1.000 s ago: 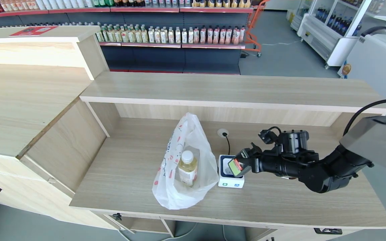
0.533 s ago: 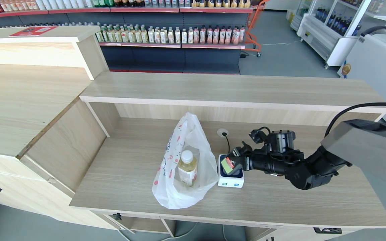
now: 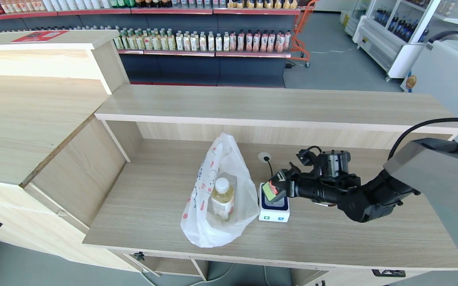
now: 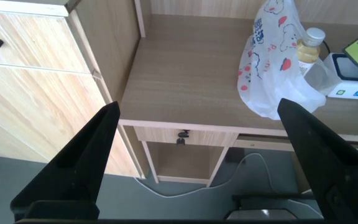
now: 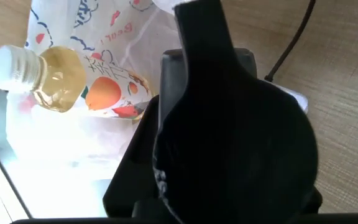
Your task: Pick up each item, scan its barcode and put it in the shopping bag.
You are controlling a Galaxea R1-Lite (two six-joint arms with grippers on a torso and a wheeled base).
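Note:
A white shopping bag (image 3: 213, 198) with red print stands on the wooden counter (image 3: 153, 198). Inside it stands a bottle of yellow drink (image 3: 223, 198) with a white cap. Right beside the bag sits a small white barcode scanner (image 3: 274, 212). My right gripper (image 3: 276, 188) is shut on a small green and red packet (image 3: 269, 191), held just above the scanner's face. In the right wrist view the bottle (image 5: 48, 74) and bag (image 5: 104, 37) lie beyond the dark gripper. My left gripper (image 4: 197, 106) hangs open in front of the counter, high and to the left of the bag (image 4: 272, 68), with nothing in it.
A black cable (image 3: 270, 171) runs from the scanner to a round socket (image 3: 264, 157) at the back. A raised shelf (image 3: 272, 105) walls the counter behind and a wooden side panel (image 3: 82, 171) walls it on the left. Bare counter lies left of the bag.
My right gripper has carried the packet slightly leftward above the scanner's face. Bag, bottle and scanner have not moved.

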